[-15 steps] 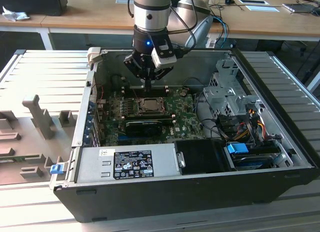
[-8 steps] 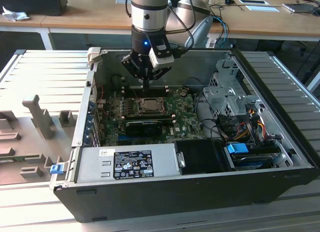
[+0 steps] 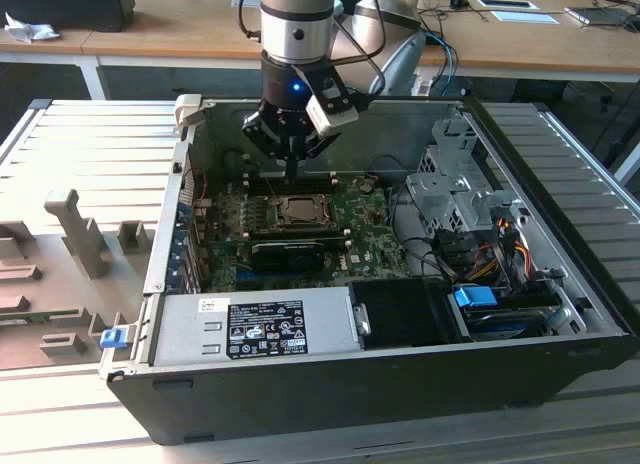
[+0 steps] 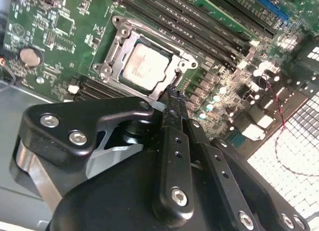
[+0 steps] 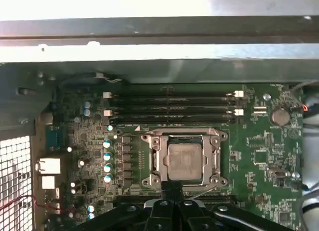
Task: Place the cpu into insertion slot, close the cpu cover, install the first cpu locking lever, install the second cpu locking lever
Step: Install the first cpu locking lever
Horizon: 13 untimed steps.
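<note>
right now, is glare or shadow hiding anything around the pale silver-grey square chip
first wrist view: grey metal case wall blown out white, pale silver-grey square cpu evenly lit; second wrist view: perforated metal grille washed out, cpu takes a sheen; exterior view: green motherboard sits in shade

The exterior view stood off above the open computer case (image 3: pixel 400 384), looking down into it across one long side. The wrist views rode close over the motherboard (image 5: pixel 259 156) — the first squarely downward, the second slanting past the gripper (image 4: pixel 172 94) — and all three shared the insertion slot (image 5: pixel 163 164).
</note>
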Available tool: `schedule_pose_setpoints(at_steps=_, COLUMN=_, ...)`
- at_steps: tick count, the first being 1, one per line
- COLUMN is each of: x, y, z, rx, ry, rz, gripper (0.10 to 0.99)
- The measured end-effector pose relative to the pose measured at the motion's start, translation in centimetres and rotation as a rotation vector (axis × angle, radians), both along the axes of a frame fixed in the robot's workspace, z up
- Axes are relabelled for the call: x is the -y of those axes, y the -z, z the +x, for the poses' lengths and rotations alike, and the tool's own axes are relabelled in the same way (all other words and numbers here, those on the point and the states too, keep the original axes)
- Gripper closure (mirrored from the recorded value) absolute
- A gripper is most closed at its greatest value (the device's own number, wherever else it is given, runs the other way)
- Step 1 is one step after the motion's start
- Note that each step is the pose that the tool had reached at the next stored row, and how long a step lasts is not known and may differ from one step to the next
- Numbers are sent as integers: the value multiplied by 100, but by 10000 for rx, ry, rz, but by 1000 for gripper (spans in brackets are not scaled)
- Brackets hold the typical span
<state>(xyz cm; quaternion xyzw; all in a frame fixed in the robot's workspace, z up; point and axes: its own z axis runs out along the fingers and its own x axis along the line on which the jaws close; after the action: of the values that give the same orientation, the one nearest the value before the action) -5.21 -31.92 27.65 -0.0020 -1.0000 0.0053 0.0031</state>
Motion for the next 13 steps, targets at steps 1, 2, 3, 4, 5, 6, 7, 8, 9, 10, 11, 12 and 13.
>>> schedule_pose_setpoints(at_steps=1, x=0, y=3, z=-15, rx=-1, ry=-32, rz=29, gripper=980)
schedule_pose_setpoints(at_steps=2, x=0, y=10, z=-53, rx=0, ry=-54, rz=76, gripper=980)
schedule_pose_setpoints(at_steps=3, x=0, y=15, z=-109, rx=5, ry=-58, rz=105, gripper=980)
schedule_pose_setpoints(at_steps=4, x=0, y=21, z=-210, rx=33, ry=-58, rz=118, gripper=980)
schedule_pose_setpoints(at_steps=5, x=0, y=24, z=-260, rx=53, ry=-58, rz=121, gripper=980)
schedule_pose_setpoints(at_steps=6, x=0, y=27, z=-305, rx=73, ry=-58, rz=124, gripper=980)
schedule_pose_setpoints(at_steps=7, x=0, y=34, z=-343, rx=93, ry=-57, rz=130, gripper=980)
schedule_pose_setpoints(at_steps=8, x=-1, y=42, z=-355, rx=99, ry=-65, rz=135, gripper=980)
schedule_pose_setpoints(at_steps=9, x=0, y=50, z=-358, rx=97, ry=-219, rz=137, gripper=980)
schedule_pose_setpoints(at_steps=10, x=0, y=54, z=-358, rx=96, ry=-385, rz=139, gripper=980)
schedule_pose_setpoints(at_steps=11, x=0, y=59, z=-358, rx=94, ry=-620, rz=140, gripper=980)
schedule_pose_setpoints(at_steps=12, x=0, y=61, z=-358, rx=92, ry=-799, rz=140, gripper=980)
schedule_pose_setpoints(at_steps=13, x=0, y=66, z=-359, rx=89, ry=-1088, rz=140, gripper=980)
